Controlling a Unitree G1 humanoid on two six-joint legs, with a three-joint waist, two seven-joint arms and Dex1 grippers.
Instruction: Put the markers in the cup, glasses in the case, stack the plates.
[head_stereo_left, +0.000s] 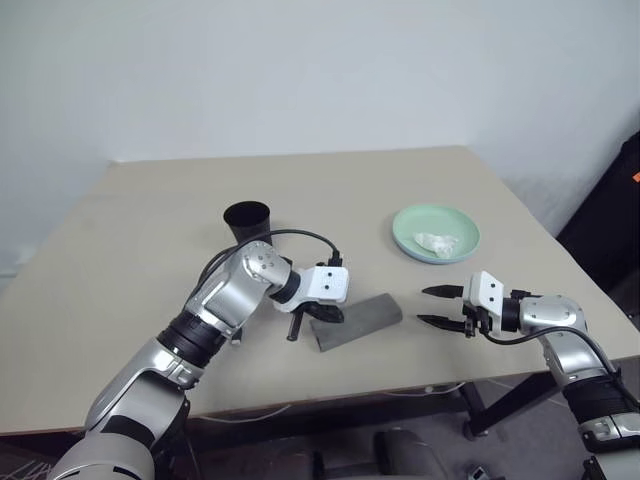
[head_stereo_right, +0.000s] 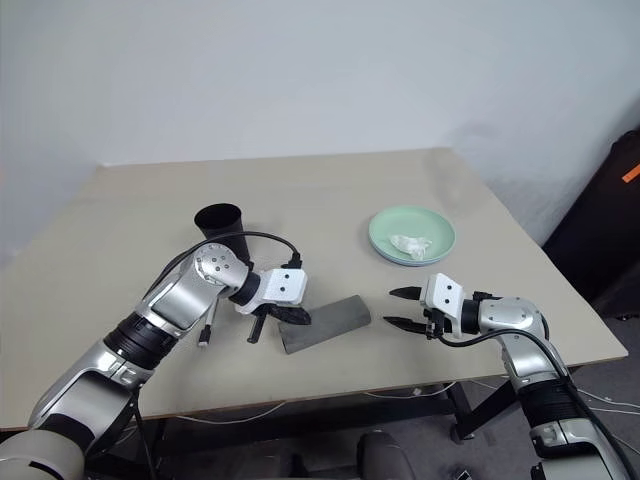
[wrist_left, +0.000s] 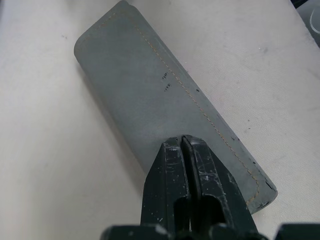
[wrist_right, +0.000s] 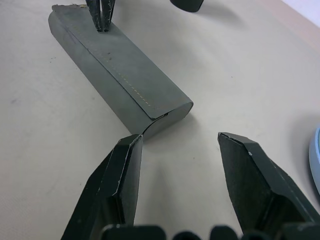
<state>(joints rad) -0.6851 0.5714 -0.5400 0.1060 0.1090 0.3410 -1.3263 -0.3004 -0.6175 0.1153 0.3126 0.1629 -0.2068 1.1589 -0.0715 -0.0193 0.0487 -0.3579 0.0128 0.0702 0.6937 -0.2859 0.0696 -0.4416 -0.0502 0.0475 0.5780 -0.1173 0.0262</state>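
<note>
Two plates, head views.

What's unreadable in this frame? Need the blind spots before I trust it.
- Case contents: it lies closed, so whether the glasses are inside is hidden.
- Cup interior: head views show a dark mouth, too dark for contents.
- Thing beside the left forearm: partly hidden by the arm, too small to name.
- Plates: mint green on top, a blue one beneath unclear.
</note>
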